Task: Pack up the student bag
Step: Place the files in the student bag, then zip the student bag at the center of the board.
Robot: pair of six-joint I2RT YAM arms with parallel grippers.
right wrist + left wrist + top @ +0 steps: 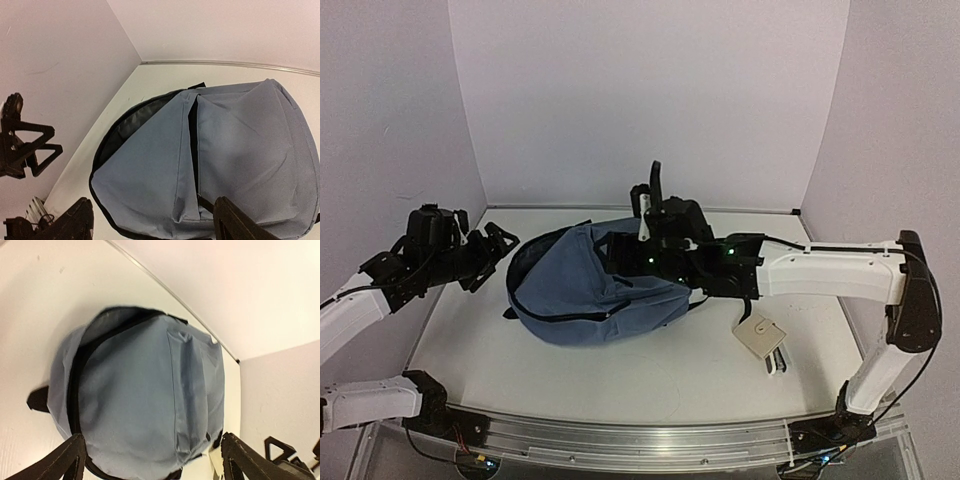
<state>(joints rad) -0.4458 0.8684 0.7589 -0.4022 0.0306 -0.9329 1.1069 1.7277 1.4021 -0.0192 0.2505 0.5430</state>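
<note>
Top camera looks down from behind; wrist cameras (close, opposing) share student bag (585, 290).

The bag (150, 390) fills the middle of the view, lying on the white bench (30, 315). Its slate-blue front faces the camera, with a pocket (192, 390) stitched down its right part. A dark zip line (75, 385) curves along its left edge up to the black, gaping mouth (125, 314) at the top. A black tab (37, 399) sticks out at the left. The left claw (151, 440) has its two fingers (65, 462) spread wide in the bottom corners, the bag's lower edge showing between them. A metal strip (170, 300) edges the bench under the pale wall (225, 280).
</note>
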